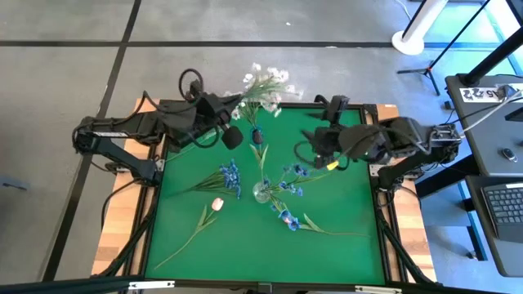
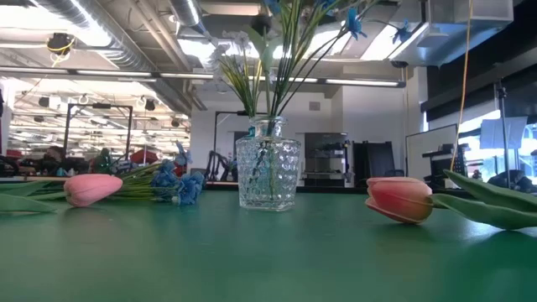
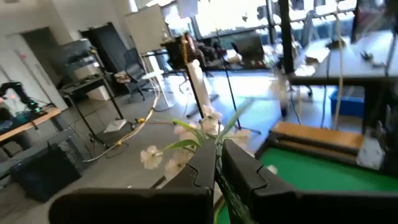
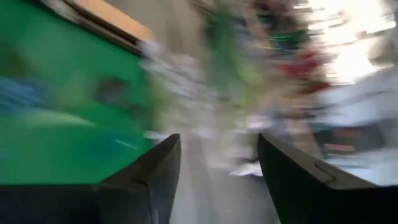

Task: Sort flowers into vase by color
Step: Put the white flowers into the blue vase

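My left gripper is over the table's far edge, shut on a white blossom sprig that sticks out past the edge. My right gripper hovers open over the far right part of the mat and holds nothing. A clear glass vase stands upright mid-mat with blue flowers in it. A bunch of blue blossoms and two pink tulips lie flat on the green mat. My left gripper pinches the white sprig's thin green stem just below the blossoms, between its two shut fingers. The sprig is lifted clear of the table. Its white blossoms fan out beyond the fingertips.
The green mat sits in a black frame with wooden boards on either side. The low view shows the vase between a pink tulip and a second tulip with leaves. A desk with a keyboard stands to the right.
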`<state>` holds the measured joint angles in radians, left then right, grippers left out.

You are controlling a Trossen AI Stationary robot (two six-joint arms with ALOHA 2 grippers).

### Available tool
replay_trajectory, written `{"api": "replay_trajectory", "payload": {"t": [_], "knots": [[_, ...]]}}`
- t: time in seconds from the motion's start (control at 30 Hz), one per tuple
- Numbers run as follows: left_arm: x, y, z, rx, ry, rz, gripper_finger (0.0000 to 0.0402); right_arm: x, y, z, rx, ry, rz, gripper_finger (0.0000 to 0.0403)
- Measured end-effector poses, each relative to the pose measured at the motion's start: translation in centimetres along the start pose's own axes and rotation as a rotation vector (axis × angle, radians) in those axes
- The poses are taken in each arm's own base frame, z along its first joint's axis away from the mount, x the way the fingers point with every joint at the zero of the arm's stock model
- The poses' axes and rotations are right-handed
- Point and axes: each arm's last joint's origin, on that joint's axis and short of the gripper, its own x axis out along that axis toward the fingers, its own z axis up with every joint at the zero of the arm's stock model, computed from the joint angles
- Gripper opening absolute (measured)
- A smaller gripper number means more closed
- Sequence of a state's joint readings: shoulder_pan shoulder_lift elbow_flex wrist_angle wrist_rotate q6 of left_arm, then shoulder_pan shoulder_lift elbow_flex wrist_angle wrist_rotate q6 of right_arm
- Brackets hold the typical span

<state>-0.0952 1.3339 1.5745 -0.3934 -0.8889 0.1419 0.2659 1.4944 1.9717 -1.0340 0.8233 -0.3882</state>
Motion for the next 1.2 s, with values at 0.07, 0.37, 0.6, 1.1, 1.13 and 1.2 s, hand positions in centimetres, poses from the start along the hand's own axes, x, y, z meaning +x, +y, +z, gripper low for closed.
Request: {"api": "replay_trajectory", "payload": {"t": [0.07, 0.37, 0.6, 1.1, 1.13, 1.2], "knots": [[-0.2, 0.3, 0.4, -0.022, -0.024, 0.003, 0.0008, 0.4, -0.2, -0.2, 0.130, -0.032, 0.157, 0.0213], [-0.6, 1.0, 3.1, -0.114, -0.248, -0.008, 0.0008, 4.8, 1.2, 0.2, 0.477, -0.219, 0.602, 0.0214], [-1.0, 1.0, 4.1, -0.141, -0.361, -0.083, 0.0008, 7.8, -0.5, 0.8, 0.631, -0.542, 0.675, 0.0214], [-1.7, -1.1, 4.5, -0.135, -0.430, -0.195, 0.0008, 11.0, -1.3, -5.4, 0.891, -1.261, 0.569, 0.0214], [-1.5, -1.4, 4.3, -0.133, -0.427, -0.206, 0.0008, 10.9, -1.3, -5.9, 0.912, -1.311, 0.540, 0.0214], [-0.9, -2.2, 4.1, -0.124, -0.421, -0.216, 0.0008, 11.0, -1.2, -6.7, 0.935, -1.365, 0.525, 0.0214]]}}
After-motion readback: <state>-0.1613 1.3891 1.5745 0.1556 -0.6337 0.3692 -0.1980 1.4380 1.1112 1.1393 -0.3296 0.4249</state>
